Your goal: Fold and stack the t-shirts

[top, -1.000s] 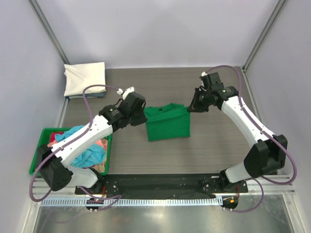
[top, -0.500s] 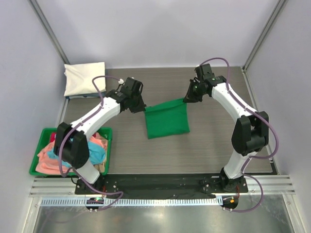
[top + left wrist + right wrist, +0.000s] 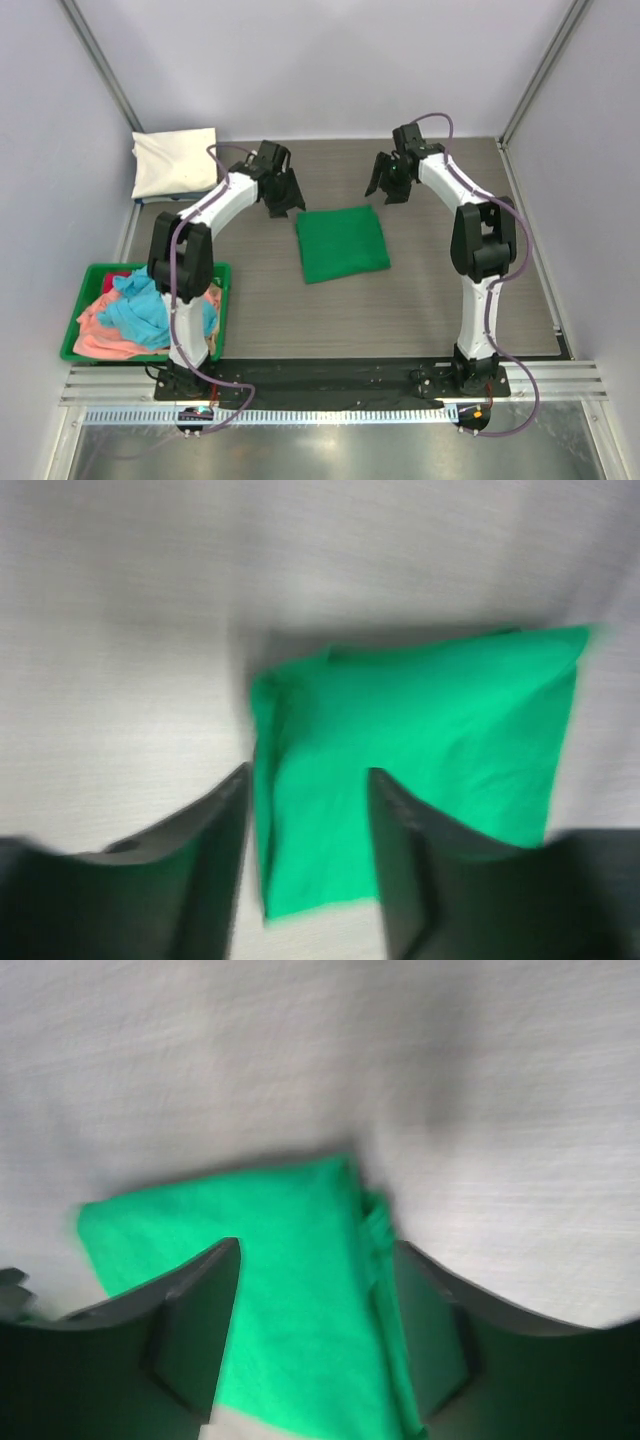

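Grey table [image 3: 450, 300], folded green t-shirt [image 3: 342, 243]: my left gripper [image 3: 284, 207], right gripper [image 3: 388, 192] gape empty beyond it; I'd pinch its corners.

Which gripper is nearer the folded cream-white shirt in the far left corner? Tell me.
Left. The left gripper is just right of the cream-white shirt, by the far-left corner of the green shirt; the right gripper is farther right, by its far-right corner.

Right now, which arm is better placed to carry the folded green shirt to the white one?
Probably left: the left gripper, open, sits between the green shirt and the white shirt; the right gripper is farther off.
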You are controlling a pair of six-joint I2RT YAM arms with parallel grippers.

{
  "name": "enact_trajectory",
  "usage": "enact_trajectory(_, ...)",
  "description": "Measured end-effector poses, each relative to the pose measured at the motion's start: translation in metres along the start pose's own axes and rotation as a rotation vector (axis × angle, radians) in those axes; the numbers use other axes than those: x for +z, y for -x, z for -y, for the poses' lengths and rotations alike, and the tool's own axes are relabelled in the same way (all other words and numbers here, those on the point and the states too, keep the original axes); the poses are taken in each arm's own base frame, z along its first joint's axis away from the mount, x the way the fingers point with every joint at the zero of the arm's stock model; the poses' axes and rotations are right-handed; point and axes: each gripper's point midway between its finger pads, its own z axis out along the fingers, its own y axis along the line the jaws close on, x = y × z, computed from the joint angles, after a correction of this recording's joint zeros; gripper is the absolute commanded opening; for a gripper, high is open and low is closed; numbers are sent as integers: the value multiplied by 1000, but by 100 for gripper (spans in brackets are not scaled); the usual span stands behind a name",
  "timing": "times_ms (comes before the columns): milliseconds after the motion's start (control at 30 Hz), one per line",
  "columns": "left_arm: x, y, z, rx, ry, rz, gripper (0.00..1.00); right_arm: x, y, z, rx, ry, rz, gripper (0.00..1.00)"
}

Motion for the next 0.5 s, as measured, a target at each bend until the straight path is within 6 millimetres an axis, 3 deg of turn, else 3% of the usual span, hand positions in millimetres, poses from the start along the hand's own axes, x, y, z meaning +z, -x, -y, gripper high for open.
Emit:
enact_trajectory(133,18,32,-4,-4,-25,9,69,6,29,19,21,-48,51,74)
enact_trajectory(267,13,25,-23,-12,-38,21,73,-11,39,36,36,-94,100,74)
enact_trajectory(333,8,8,-29,-13,-72,23,75,-25,28,39,38,-89,110,74)
enact_trajectory(500,14,-34,-29,-22,-182,-21,82,-61,-27,37,23,-39,78,74)
